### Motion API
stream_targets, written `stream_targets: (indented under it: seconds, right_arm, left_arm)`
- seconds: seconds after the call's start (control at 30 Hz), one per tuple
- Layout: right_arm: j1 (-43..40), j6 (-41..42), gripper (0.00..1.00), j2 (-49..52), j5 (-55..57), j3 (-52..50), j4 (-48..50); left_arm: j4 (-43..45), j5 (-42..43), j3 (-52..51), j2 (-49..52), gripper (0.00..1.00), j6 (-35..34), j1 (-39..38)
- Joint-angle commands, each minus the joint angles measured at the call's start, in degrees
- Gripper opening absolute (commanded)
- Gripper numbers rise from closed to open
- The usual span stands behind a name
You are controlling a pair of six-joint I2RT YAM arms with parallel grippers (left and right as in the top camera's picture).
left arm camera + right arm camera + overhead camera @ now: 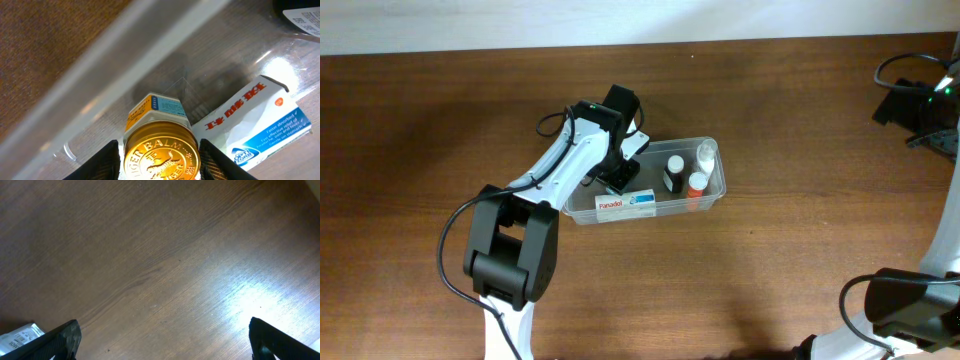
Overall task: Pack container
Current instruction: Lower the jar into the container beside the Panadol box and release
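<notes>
The clear plastic container (715,187) sits at the table's middle. In it lie a white and blue Panadol box (626,204), a black bottle with a white cap (674,172), a white-capped orange bottle (696,186) and a clear-capped bottle (707,154). My left gripper (617,178) reaches into the container's left end and is opening around a gold-lidded Tiger Balm jar (161,152), between both fingers just above the container's floor (210,55). The box also shows in the left wrist view (255,120), right of the jar. My right gripper (162,335) is open and empty over bare table.
The container's far rim (95,65) runs diagonally across the left wrist view. My right gripper is over the table's far right. A white printed paper corner (17,335) shows at the right wrist view's lower left.
</notes>
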Motion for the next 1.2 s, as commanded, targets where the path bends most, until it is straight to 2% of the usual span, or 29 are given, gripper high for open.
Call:
stream_targets:
  seconds: [0.0,0.2,0.53,0.63,0.67,0.7,0.73,0.8,0.87,0.97,1.0,1.07,1.17]
  right_arm:
    - [-0.1,0.7,0.98,-0.3,0.7,0.3,0.1]
    - [-0.1,0.7,0.99,-0.3,0.7,0.3,0.0]
    - [-0.1,0.7,0.98,-0.3,0.7,0.3,0.1]
    - [-0.1,0.7,0.99,-0.3,0.7,0.3,0.1]
    - [-0.1,0.7,0.98,-0.3,0.7,0.3,0.1]
    - [-0.1,0.7,0.98,-0.3,0.7,0.3,0.1]
    - [-0.1,0.7,0.98,-0.3,0.7,0.3,0.1]
    - [-0.1,0.7,0.98,-0.3,0.7,0.3,0.1]
    - [-0.1,0.7,0.99,-0.3,0.7,0.3,0.1]
    - [-0.1,0.7,0.98,-0.3,0.7,0.3,0.0]
    - [-0.1,0.7,0.98,-0.3,0.7,0.3,0.1]
    - [-0.1,0.7,0.99,-0.3,0.7,0.3,0.1]
    - [-0.1,0.7,0.99,-0.3,0.7,0.3,0.1]
  left_arm:
    - [0.3,-0.2,-0.6,0.3,0.52,-0.5,0.1]
    - [-1.9,-0.1,1.4,0.3,0.53,-0.5,0.1]
    - [-14.7,-0.2,20.4,0.3,0.54,-0.5,0.1]
    - [-22.1,-0.2,27.5,0.3,0.63,-0.5,0.1]
    - [-25.0,-0.2,29.7,0.2,0.74,-1.0,0.1]
    - [-28.4,-0.2,32.3,0.2,0.92,-2.1,0.1]
    - [-31.4,-0.2,34.6,0.2,0.99,-3.5,0.1]
    - [-36.2,-0.2,38.9,0.2,0.99,-6.0,0.1]
    - [-36.2,0.0,40.4,-0.8,0.99,-6.5,0.1]
    - [-36.2,6.5,40.4,-2.2,1.0,-6.4,0.1]
    - [-36.2,5.5,40.4,-2.3,0.99,-6.3,0.1]
    - [-36.2,-2.5,40.5,-2.4,0.99,-5.7,0.3]
    - [-36.1,-3.3,40.4,-2.4,0.99,-5.6,0.3]
